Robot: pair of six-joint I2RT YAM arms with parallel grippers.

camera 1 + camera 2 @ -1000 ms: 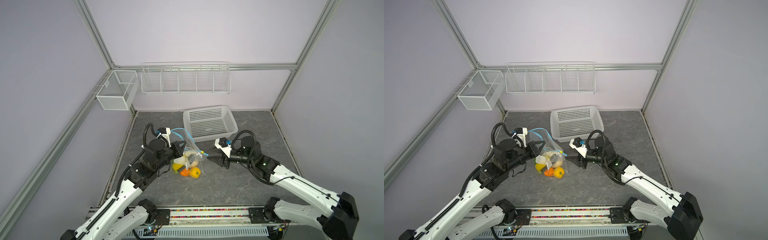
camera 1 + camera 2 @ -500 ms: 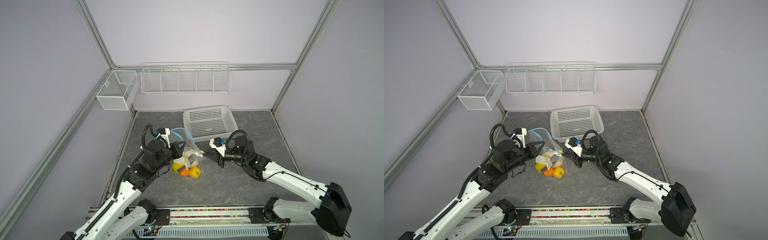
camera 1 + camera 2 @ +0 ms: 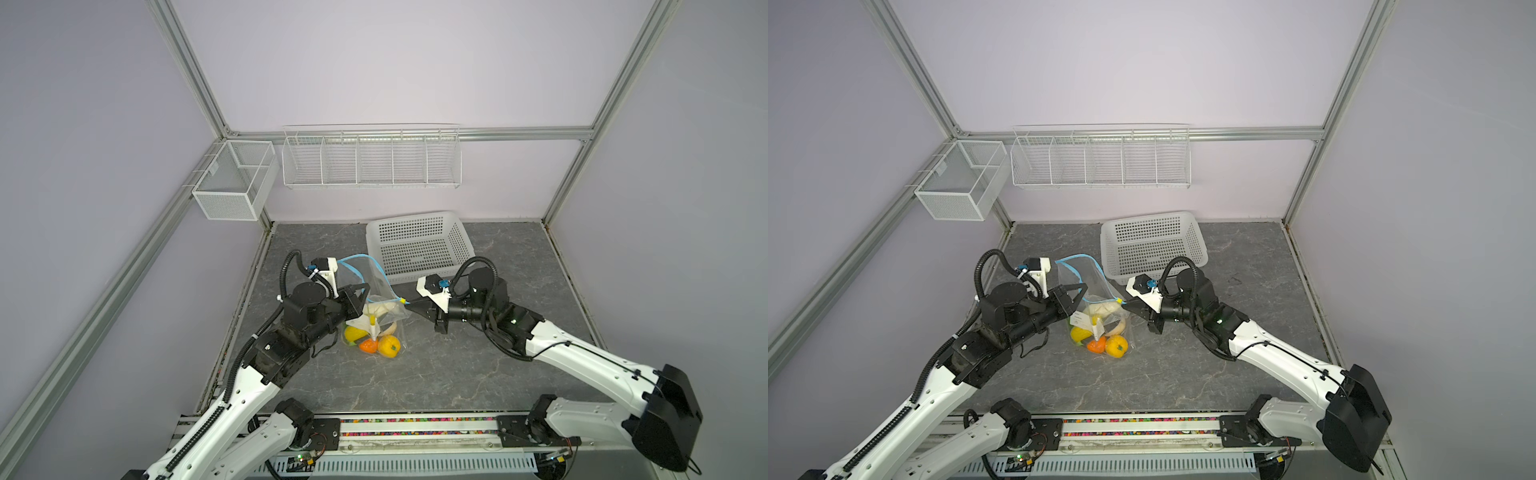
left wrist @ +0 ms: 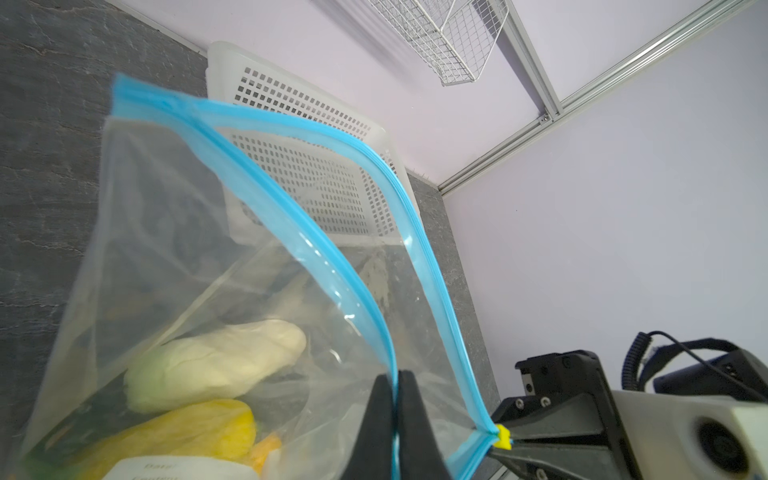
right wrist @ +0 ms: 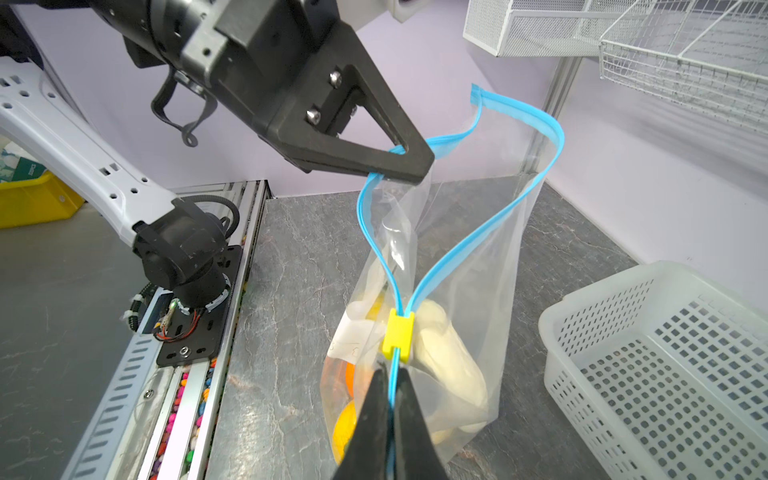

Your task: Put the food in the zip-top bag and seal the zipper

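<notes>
Upright clear zip-top bag (image 3: 376,282) holds the food (image 3: 390,345) — zipper (image 5: 398,334) open.

White perforated basket (image 3: 417,232) on grey table (image 3: 457,374); wire rack (image 3: 370,166) apparently wall-hung.

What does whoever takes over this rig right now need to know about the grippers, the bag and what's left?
Left gripper: shut on one lip of the zipper, partway along the open mouth.
Right gripper: shut on the zipper's joined end, right beside the yellow slider.
Zip-top bag: held upright between the arms, bottom on the table; food inside.
Done: loading, by the look of it.
Left: run the slider along the whole zipper to seal; the mouth gapes open.
</notes>
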